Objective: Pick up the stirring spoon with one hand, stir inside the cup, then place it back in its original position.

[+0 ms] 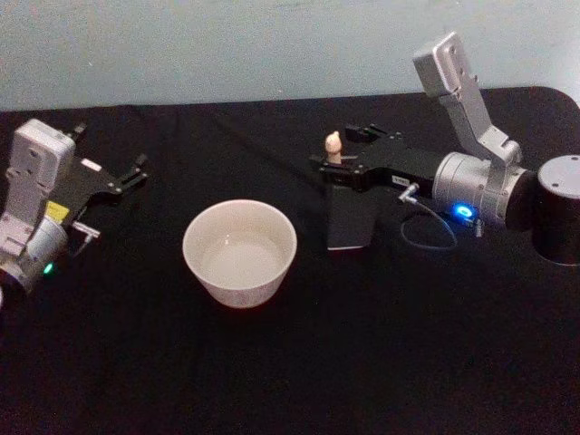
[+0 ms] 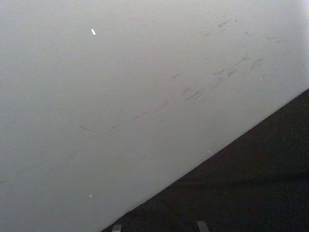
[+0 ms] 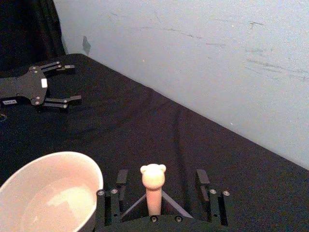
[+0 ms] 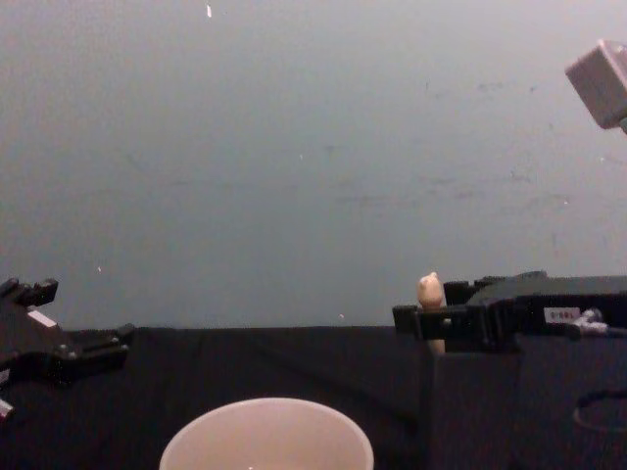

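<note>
Right of centre in the head view, the black two-fingered right gripper (image 3: 161, 176) with a silver wrist hangs over the dark grey square holder box (image 1: 349, 222). Its fingers are spread either side of the slim stirring spoon (image 1: 333, 145), whose cream knob stands clear between them. The wide cream-white cup (image 1: 240, 290) sits apart to the box's left, with bare black tablecloth (image 1: 408, 362) around both. At the left edge the left gripper (image 1: 140, 172) rests with its fingers parted.
</note>
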